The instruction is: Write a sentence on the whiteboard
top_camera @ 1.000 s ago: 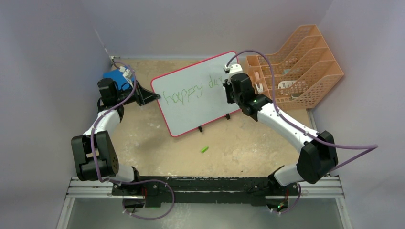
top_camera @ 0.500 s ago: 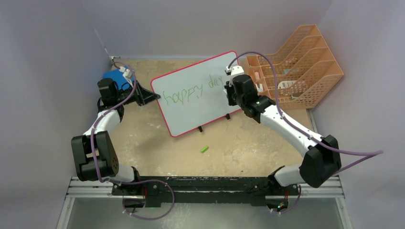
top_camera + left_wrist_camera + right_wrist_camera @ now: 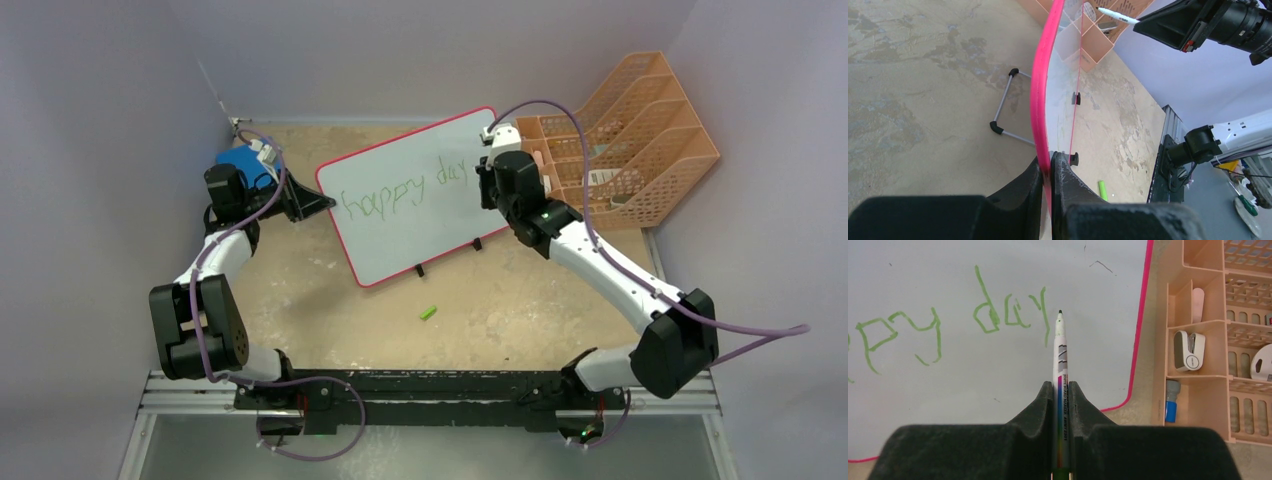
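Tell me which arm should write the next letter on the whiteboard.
Right. The right pincer grips the marker, tip beside the last green letter of the sentence. The left pincer is clamped on the whiteboard's red rim, steadying it.

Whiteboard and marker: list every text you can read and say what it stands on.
"happy day": green handwriting on the whiteboard.
Print along the marker barrel: too small and blurred to read.
Nothing else legible.
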`<state>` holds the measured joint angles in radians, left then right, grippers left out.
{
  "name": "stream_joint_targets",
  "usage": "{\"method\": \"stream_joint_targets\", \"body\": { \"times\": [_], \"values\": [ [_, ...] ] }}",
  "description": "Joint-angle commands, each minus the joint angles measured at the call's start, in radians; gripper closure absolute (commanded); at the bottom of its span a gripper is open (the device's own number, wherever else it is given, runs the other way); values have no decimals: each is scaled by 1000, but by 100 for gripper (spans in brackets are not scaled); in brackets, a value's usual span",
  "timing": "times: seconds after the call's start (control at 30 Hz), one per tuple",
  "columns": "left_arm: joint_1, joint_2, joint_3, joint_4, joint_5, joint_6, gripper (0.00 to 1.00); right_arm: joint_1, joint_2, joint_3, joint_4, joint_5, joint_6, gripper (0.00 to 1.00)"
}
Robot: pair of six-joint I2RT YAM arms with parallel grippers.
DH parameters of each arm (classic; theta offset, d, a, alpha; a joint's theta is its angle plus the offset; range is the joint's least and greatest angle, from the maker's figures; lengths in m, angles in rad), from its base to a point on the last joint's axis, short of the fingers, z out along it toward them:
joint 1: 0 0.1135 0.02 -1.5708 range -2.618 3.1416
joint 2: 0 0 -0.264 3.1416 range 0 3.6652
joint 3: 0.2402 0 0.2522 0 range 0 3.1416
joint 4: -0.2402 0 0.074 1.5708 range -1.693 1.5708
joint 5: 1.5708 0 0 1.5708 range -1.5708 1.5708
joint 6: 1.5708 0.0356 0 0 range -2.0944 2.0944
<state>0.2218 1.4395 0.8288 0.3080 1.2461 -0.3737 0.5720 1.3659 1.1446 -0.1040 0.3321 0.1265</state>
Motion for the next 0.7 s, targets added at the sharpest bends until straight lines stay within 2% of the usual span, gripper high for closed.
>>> {"method": "stream_joint_targets", "body": {
  "times": [0.0,0.67],
  "values": [
    [-10,-27,24,13,-9,45,100,-10,21,57,85,34,-9,100],
    [-10,-25,25,13,-11,47,100,-18,71,85,125,24,-17,100]
  ]
}}
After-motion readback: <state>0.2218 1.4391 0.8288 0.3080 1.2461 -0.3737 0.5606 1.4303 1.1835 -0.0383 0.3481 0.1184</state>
